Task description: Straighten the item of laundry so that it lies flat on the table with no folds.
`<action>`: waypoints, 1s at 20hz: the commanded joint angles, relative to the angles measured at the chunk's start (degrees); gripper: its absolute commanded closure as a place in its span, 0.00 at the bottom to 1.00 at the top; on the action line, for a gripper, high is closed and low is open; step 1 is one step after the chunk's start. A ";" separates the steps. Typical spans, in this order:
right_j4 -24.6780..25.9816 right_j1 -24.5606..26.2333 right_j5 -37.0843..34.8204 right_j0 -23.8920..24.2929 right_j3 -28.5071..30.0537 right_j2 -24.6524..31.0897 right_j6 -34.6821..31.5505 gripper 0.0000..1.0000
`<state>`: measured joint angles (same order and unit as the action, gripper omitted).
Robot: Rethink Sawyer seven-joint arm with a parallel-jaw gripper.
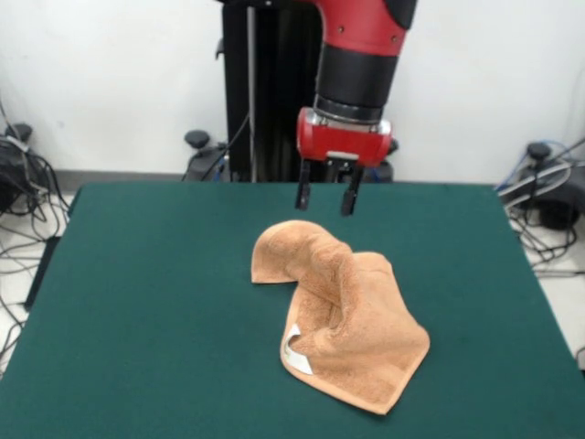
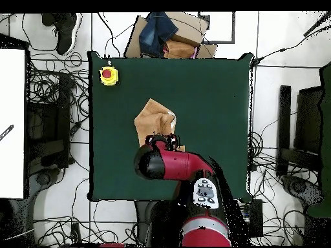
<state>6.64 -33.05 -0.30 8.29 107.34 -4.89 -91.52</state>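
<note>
The tan-orange towel (image 1: 340, 311) lies crumpled on the dark green table (image 1: 146, 302), humped in the middle with a folded corner at the upper left and a small white label (image 1: 294, 352) at its lower left edge. My gripper (image 1: 325, 197) hangs open and empty just above the towel's far upper end, fingers apart and pointing down. In the overhead view the towel (image 2: 153, 121) shows above the arm, which covers its lower part; the gripper (image 2: 163, 140) sits at the towel's lower edge.
A yellow box with a red button (image 2: 108, 75) stands at one table corner in the overhead view. Cables and equipment lie on the floor around the table. The robot's black pedestal (image 1: 265, 91) stands behind the far edge.
</note>
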 commanded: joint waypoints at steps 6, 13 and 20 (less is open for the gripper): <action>2.08 5.85 2.47 -0.23 -3.60 0.41 -7.30 0.00; 3.61 6.89 4.76 -0.68 -4.37 -0.56 -6.38 0.00; 7.29 1.44 -1.41 4.42 -3.87 3.44 -2.87 0.00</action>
<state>10.59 -29.47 1.31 9.95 106.32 -4.85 -91.52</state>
